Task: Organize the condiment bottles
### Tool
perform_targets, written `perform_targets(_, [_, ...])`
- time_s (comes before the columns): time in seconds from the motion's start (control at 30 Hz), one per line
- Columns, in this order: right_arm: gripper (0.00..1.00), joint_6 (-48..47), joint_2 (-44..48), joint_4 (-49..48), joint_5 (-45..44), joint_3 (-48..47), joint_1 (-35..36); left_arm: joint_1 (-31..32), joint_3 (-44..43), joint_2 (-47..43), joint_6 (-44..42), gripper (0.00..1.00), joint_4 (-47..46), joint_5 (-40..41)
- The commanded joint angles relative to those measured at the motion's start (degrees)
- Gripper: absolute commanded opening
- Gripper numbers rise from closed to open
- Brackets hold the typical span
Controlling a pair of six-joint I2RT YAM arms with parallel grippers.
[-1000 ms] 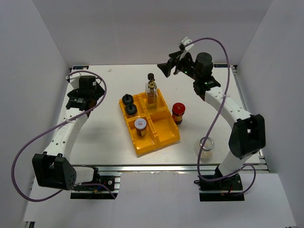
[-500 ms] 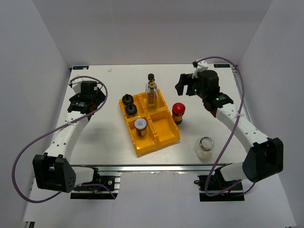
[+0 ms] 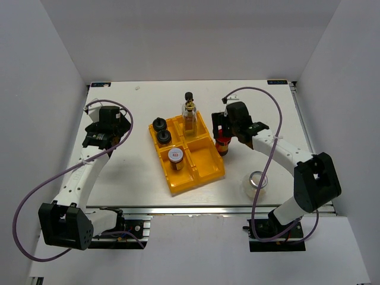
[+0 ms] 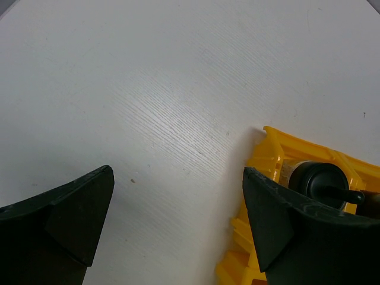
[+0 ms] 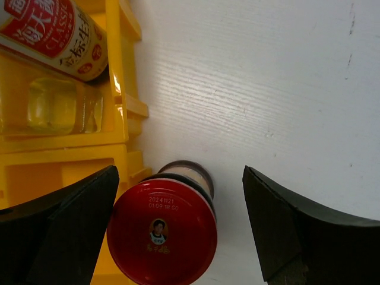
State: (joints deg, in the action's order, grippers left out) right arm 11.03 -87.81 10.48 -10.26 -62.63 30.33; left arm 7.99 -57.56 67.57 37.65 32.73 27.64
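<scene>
Nearest, a small clear jar with a silver lid (image 3: 256, 181) stands alone on the white tabletop (image 3: 119, 178). Farther in, the right end effector (image 5: 180, 190) hangs spread wide over the round red-lidded jar (image 5: 161, 228), likely to lift it into the yellow plastic tray (image 3: 196, 183) just beside it. The left end effector (image 4: 178, 178) is spread too, holding nothing.
</scene>
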Motion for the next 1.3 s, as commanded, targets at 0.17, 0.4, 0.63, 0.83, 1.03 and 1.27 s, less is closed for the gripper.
perform_targets(0.17, [0.68, 1.28, -0.52, 1.82, -1.17, 1.72, 1.14, -0.25, 0.61, -1.65, 1.29, 0.98, 0.05, 0.93])
perform_targets(0.4, [0.81, 2.60, 0.80, 4.90, -0.72, 3.56, 1.23, -0.25, 1.13, -2.18, 1.81, 0.98, 0.14, 1.10])
perform_targets(0.63, [0.69, 2.51, 3.17, 3.85, -2.13, 5.59, 1.67, -0.25, 1.22, -2.36, 1.99, 0.98, 0.23, 1.01])
perform_targets(0.83, [0.17, 0.75, 5.98, 1.91, -3.53, 5.33, 1.93, -0.25, 1.05, -2.53, 1.99, 0.98, 0.05, 0.93])
perform_targets(1.03, [0.02, -3.11, 12.57, 1.48, -3.11, 4.54, 1.93, -0.25, 2.10, -2.62, 1.81, 0.98, -1.35, -0.48])
perform_targets(1.27, [0.00, -8.74, 21.45, 2.35, 6.38, 2.87, 4.03, -0.25, 3.07, -2.79, 1.81, 0.98, -1.88, -1.10])
